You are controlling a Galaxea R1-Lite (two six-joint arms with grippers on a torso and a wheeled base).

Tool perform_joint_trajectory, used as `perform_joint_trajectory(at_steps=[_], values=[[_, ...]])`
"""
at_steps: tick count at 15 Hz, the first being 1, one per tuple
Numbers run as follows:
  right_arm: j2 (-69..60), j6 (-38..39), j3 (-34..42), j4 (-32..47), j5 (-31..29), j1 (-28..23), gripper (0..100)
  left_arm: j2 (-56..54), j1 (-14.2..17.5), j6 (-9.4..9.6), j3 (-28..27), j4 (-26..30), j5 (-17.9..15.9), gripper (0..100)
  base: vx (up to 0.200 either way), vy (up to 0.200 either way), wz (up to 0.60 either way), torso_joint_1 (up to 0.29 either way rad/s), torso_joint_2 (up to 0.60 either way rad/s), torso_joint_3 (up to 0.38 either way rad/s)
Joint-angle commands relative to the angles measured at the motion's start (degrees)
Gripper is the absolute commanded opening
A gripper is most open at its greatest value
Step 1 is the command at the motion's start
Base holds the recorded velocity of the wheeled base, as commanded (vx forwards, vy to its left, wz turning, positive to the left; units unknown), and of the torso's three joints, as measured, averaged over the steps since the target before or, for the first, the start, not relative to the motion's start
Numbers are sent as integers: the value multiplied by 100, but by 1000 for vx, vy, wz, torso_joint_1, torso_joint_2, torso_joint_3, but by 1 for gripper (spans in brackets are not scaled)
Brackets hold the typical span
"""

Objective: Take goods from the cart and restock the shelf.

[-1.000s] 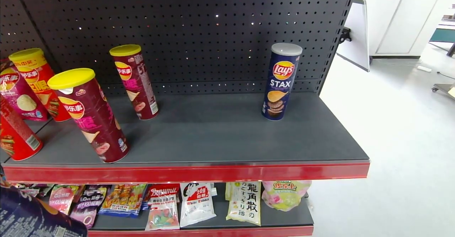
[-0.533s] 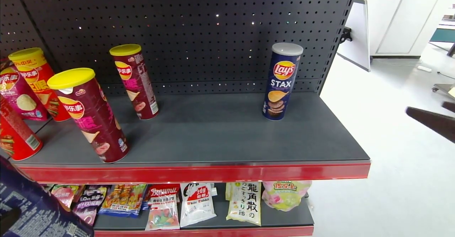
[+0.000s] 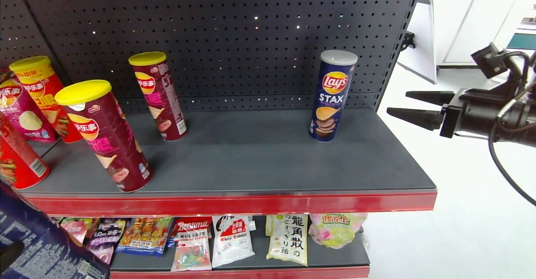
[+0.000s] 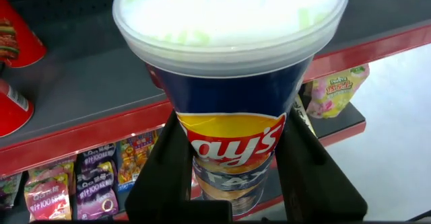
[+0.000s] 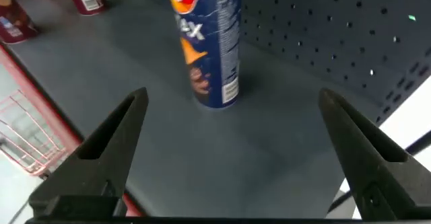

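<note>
We see a black perforated metal back panel [image 3: 234,32] rising from the rear of a dark grey shelf board with a red front lip [image 3: 251,161]. Off the shelf's right end, near its back corner, the right gripper [image 3: 397,103] hangs with its two black fingers spread wide and nothing between them, pointing in toward the shelf.

In front of the shelf's red lip at its left end, the left gripper [image 4: 236,177] is clamped on a dark blue cylindrical chip can with a clear plastic lid [image 4: 229,69], which is off the board.

On the shelf's left half a maroon chip can with a yellow lid [image 3: 102,134] stands by the lip, and a second maroon can [image 3: 158,96] stands near the back. Red cans [image 3: 19,157] crowd the far left end. Toward the shelf's right rear, a matching blue can [image 3: 332,96] stands upright. Under the shelf lies a row of snack bags [image 3: 230,239].
</note>
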Motion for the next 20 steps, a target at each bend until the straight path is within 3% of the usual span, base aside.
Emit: perform_joint_trajectory(at_steps=[1, 5, 20], values=[[1047, -85, -642, -144, 344, -22, 100, -17, 2, 10, -3, 153, -13, 0, 0, 0, 0, 0, 0, 0], [1531, -68, -1292, -135, 493, 48, 100, -17, 2, 28, -12, 188, 14, 0, 0, 0, 0, 0, 0, 0], [2040, -41, -1995, -135, 335, 980, 100, -149, 2, 63, 23, 206, 23, 0, 0, 0, 0, 0, 0, 0]])
